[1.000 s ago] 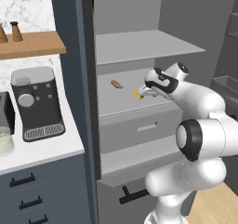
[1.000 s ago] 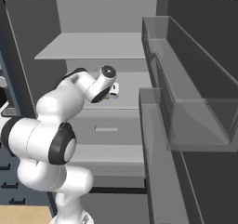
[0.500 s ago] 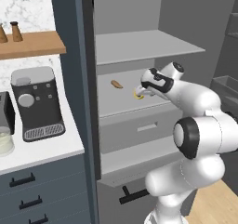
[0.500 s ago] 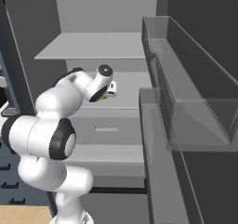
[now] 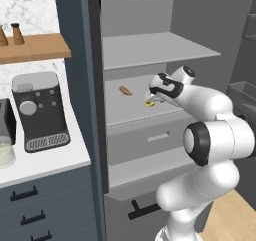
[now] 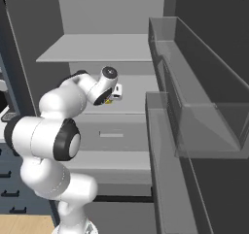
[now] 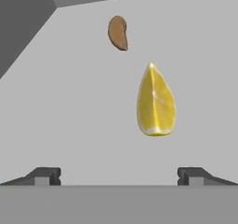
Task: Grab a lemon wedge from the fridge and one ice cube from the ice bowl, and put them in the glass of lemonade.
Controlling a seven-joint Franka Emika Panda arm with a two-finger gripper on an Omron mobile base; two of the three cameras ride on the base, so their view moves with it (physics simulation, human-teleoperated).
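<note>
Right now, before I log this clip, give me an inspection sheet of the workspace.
Surface: pale grey fridge shelf, bare around the food.
Job's things: lemon wedge lying on the shelf, untouched; fridge open.
Clutter: brownish food piece beyond the wedge, apart from it.
Grippers: gripper open, just short of the wedge, holding nothing.
Cables: nothing seen.
Surroundings: coffee machine on the counter; wooden wall shelf above it.
</note>
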